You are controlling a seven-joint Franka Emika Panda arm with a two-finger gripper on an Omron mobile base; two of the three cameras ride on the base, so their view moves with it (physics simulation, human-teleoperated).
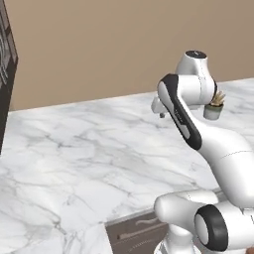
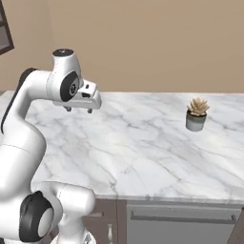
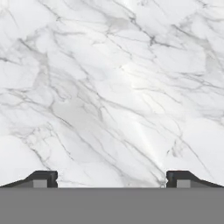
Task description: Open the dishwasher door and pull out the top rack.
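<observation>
The dishwasher door (image 2: 181, 228) is a grey panel under the counter's front edge at the lower right of the right base view, and it is shut. Its long bar handle (image 2: 183, 215) runs along its top. The top rack is hidden behind the door. My gripper (image 2: 79, 110) hangs above the marble counter (image 2: 143, 152), well above and to the left of the door, pointing down. In the hand view the gripper (image 3: 112, 179) is open, with its fingertips (image 3: 43, 178) wide apart and only marble (image 3: 109, 87) below. From the left base the gripper (image 1: 159, 114) peeks out behind the arm.
A small potted succulent (image 2: 196, 114) stands on the counter to the right of the gripper, also seen as the plant (image 1: 214, 105) behind the arm. A brown drawer (image 1: 141, 233) with a curved handle sits below the counter edge. A dark appliance (image 1: 5, 64) rises at the far left.
</observation>
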